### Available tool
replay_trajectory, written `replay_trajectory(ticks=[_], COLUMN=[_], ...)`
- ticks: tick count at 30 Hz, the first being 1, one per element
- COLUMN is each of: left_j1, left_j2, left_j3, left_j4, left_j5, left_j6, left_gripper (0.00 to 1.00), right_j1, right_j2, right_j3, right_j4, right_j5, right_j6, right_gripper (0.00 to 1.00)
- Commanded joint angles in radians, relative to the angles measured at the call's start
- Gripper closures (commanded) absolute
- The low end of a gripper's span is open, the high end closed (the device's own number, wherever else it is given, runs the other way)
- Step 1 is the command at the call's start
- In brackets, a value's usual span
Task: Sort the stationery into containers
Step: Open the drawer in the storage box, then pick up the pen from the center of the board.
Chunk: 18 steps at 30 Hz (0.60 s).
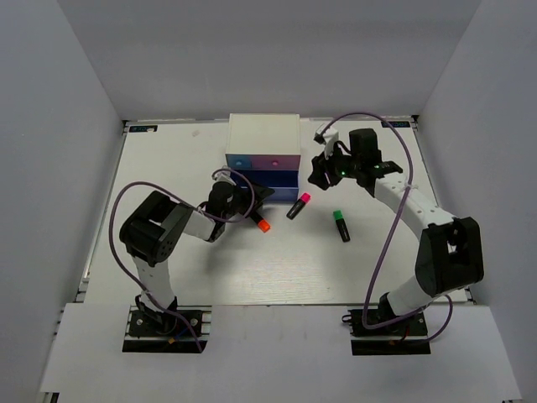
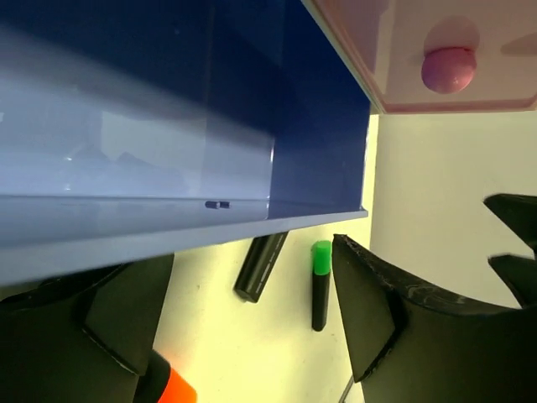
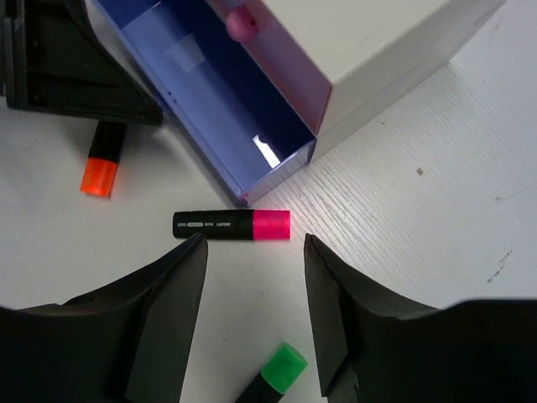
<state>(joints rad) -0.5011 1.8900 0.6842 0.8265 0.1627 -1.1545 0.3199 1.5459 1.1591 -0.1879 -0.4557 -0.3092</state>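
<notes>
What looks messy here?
Three markers lie scattered on the table, pointing different ways: the orange-capped marker, the pink-capped marker and the green-capped marker. None is in a drawer yet. The wide blue drawer is pulled out, open.

Glossy, mirror-smooth plastic on the wide blue open drawer (image 3: 210, 92), upper middle. Matt, finely grained white tabletop (image 3: 436, 210) at right. Satin black plastic barrel on the pink-capped marker (image 3: 231, 226), centre.
</notes>
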Motion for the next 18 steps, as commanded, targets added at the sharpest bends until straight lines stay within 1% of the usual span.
replay_trajectory(ticks=[1, 3, 4, 6, 7, 8, 9, 10, 11, 12, 13, 14, 15, 16, 17, 18], left_j1=[-0.004, -0.004, -0.004, -0.004, -0.004, -0.004, -0.004, -0.004, -0.004, -0.004, -0.004, -0.004, -0.004, -0.004, -0.004, 0.009], left_j2=[-0.089, -0.121, -0.155, -0.195, -0.216, -0.241, -0.293, -0.320, -0.350, -0.380, -0.438, -0.471, -0.506, -0.582, -0.624, -0.667], left_j3=[0.008, 0.008, -0.001, -0.024, -0.034, -0.043, -0.061, -0.070, -0.081, -0.092, -0.092, -0.106, -0.118, -0.138, -0.161, -0.205], left_j4=[-0.098, -0.116, -0.128, -0.156, -0.168, -0.182, -0.225, -0.248, -0.269, -0.356, -0.412, -0.462, -0.507, -0.564, -0.585, -0.608], left_j5=[-0.006, -0.006, -0.006, 0.003, 0.003, 0.014, 0.023, 0.023, 0.037, 0.055, 0.055, 0.066, 0.066, 0.066, 0.057, 0.057], left_j6=[0.056, 0.068, 0.078, 0.087, 0.087, 0.110, 0.110, 0.128, 0.140, 0.166, 0.186, 0.228, 0.239, 0.239, 0.239, 0.221], left_gripper=[0.14, 0.14, 0.14, 0.14, 0.14, 0.14, 0.14, 0.14, 0.12, 0.12, 0.12, 0.12, 0.12, 0.12, 0.12, 0.12], right_j1=[-0.004, -0.004, -0.002, -0.002, -0.005, -0.004, -0.002, -0.002, -0.002, -0.001, -0.001, 0.001, 0.002, 0.005, 0.005, 0.010], right_j2=[-0.056, -0.066, -0.079, -0.090, -0.101, -0.112, -0.124, -0.130, -0.136, -0.151, -0.155, -0.159, -0.167, -0.168, -0.165, -0.158], right_j3=[-0.028, -0.059, -0.065, -0.093, -0.099, -0.108, -0.128, -0.136, -0.148, -0.157, -0.173, -0.193, -0.202, -0.222, -0.228, -0.233], right_j4=[-0.051, -0.085, -0.106, -0.139, -0.162, -0.172, -0.185, -0.202, -0.209, -0.222, -0.232, -0.252, -0.257, -0.275, -0.298, -0.308], right_j5=[-0.095, -0.127, -0.177, -0.211, -0.260, -0.273, -0.287, -0.316, -0.327, -0.337, -0.351, -0.356, -0.356, -0.356, -0.356, -0.348], right_j6=[-0.137, -0.215, -0.296, -0.349, -0.429, -0.454, -0.481, -0.563, -0.592, -0.655, -0.692, -0.767, -0.857, -0.899, -1.021, -1.063], right_gripper=[0.44, 0.44, 0.44, 0.44, 0.44, 0.44, 0.44, 0.44, 0.44, 0.44, 0.44, 0.44, 0.44, 0.44, 0.44, 0.44])
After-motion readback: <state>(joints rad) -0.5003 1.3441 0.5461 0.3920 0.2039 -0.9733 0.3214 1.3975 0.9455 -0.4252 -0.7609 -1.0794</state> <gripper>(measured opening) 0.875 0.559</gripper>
